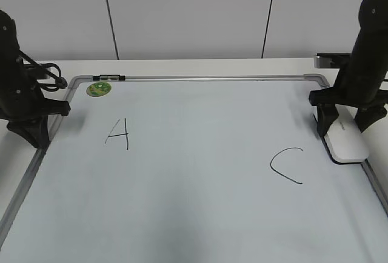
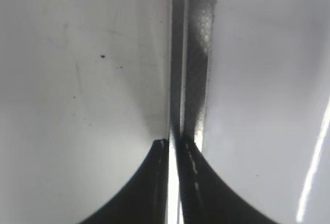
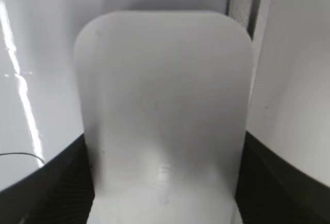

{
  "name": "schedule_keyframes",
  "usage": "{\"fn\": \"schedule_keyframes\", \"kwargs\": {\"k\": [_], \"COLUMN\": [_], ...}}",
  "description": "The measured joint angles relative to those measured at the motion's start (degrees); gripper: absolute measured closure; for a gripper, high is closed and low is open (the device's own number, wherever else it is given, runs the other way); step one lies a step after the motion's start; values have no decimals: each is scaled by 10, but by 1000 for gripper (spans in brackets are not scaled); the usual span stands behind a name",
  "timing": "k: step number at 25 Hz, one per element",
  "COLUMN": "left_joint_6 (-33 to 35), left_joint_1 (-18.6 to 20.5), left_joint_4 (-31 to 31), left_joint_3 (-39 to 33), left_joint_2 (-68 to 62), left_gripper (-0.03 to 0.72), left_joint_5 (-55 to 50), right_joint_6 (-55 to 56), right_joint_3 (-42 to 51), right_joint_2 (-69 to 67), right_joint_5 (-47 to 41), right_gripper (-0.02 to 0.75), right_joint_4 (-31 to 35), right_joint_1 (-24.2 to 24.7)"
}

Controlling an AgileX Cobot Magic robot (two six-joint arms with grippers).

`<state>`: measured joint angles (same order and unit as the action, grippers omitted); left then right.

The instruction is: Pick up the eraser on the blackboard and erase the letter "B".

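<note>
The white eraser (image 1: 348,143) lies flat at the right edge of the blackboard (image 1: 200,154). My right gripper (image 1: 343,128) straddles its far end, one finger against each long side. In the right wrist view the eraser (image 3: 165,95) fills the space between the two dark fingers of that gripper (image 3: 165,149). No letter "B" shows on the board, and the area between the "A" (image 1: 118,134) and the "C" (image 1: 285,165) is blank. My left gripper (image 1: 42,139) is shut and empty over the board's left frame (image 2: 191,79); it also shows in the left wrist view (image 2: 174,142).
A round green sticker (image 1: 98,88) sits at the board's far left corner. The grey metal frame (image 1: 212,79) runs along the far edge. A white wall stands behind the table.
</note>
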<state>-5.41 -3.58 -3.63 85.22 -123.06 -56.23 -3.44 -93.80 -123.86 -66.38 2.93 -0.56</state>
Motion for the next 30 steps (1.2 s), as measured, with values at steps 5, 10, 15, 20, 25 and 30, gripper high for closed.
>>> {"fn": "schedule_keyframes", "kwargs": {"k": [5, 10, 15, 20, 25, 30], "left_joint_6": [0, 0, 0, 0, 0, 0], "left_joint_1": [0, 0, 0, 0, 0, 0], "left_joint_4": [0, 0, 0, 0, 8, 19], "left_joint_3": [0, 0, 0, 2, 30, 53], "left_joint_2": [0, 0, 0, 0, 3, 32], "left_gripper": [664, 664, 664, 651, 456, 237], "left_joint_5": [0, 0, 0, 0, 0, -23], "right_joint_6": [0, 0, 0, 1, 3, 12], "right_joint_3": [0, 0, -3, -56, -86, -85], "right_joint_2": [0, 0, 0, 0, 0, 7], "right_joint_5": [1, 2, 0, -25, -29, -31], "right_gripper": [183, 118, 76, 76, 76, 78], "right_joint_4": [13, 21, 23, 11, 6, 3], "right_joint_1": [0, 0, 0, 0, 0, 1]}}
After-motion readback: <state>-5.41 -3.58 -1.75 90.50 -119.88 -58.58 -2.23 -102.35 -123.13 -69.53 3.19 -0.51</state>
